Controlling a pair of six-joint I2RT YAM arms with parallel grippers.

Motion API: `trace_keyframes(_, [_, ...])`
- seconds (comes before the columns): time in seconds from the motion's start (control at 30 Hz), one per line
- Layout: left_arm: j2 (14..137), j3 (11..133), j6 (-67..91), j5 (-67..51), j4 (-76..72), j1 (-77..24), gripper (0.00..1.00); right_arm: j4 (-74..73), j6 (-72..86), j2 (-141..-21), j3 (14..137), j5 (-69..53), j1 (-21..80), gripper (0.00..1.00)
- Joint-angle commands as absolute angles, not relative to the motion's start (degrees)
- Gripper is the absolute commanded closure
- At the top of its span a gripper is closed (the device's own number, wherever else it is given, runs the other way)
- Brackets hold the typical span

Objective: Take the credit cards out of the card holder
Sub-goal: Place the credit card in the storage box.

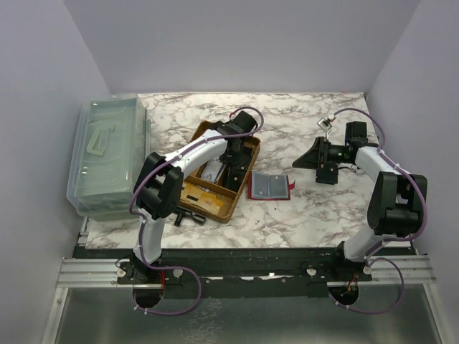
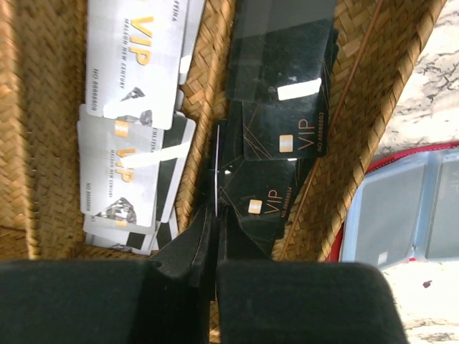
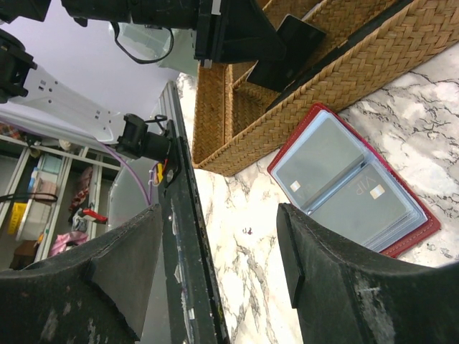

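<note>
From above, the open red card holder [image 1: 270,185] lies on the marble counter [image 1: 308,211] just beside the wicker basket [image 1: 215,213], between it and the right tool [image 1: 300,162], which hangs near it with jaws spread and empty. The left tool [image 1: 231,170] reaches down into the basket, and one clear lidded box [image 1: 107,154] sits to the basket's left. The left wrist view shows that tool pinched on a black card [image 2: 216,165] seen edge-on over the basket's divider. Silver cards [image 2: 122,165] are piled in one of its compartments, and three black faces [image 2: 285,132] show in another. In the right wrist view the holder lies beyond the spread fingers, beside the basket.
</note>
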State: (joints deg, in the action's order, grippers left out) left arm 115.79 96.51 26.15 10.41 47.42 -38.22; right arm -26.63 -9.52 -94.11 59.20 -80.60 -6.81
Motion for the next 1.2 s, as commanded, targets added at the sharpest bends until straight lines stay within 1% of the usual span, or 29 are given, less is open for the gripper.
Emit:
trace_keyframes(0.0, [117.72, 100.88, 23.49, 17.62, 52.29, -39.41, 1.0, -27.25, -10.63, -93.99, 59.6, -80.33, -6.85, 0.29])
trace_keyframes(0.23, [120.01, 102.74, 22.7, 19.39, 54.55, -40.82, 1.0, -27.16, -10.63, -93.48, 59.24, -80.24, -6.81, 0.29])
trace_keyframes(0.47, [122.23, 105.11, 22.09, 19.79, 55.67, -41.2, 0.95, -27.16, -10.63, -93.35, 59.16, -80.29, -6.85, 0.29])
trace_keyframes(0.53, [122.74, 105.65, 22.19, 18.91, 55.81, -41.33, 0.92, -27.18, -10.63, -93.26, 59.16, -80.24, -6.84, 0.29])
trace_keyframes(0.73, [123.63, 106.0, 24.3, 13.79, 55.88, -41.36, 0.78, -27.16, -10.63, -93.14, 59.02, -80.16, -6.83, 0.29])
trace_keyframes(0.93, [121.92, 105.71, 26.97, 11.22, 55.82, -41.34, 0.76, -27.36, -10.89, -93.24, 58.98, -80.2, -6.86, 0.29])
trace_keyframes(1.17, [119.0, 105.95, 28.72, 5.28, 54.66, -41.35, 0.74, -28.85, -12.42, -93.45, 59.54, -80.24, -6.77, 0.29])
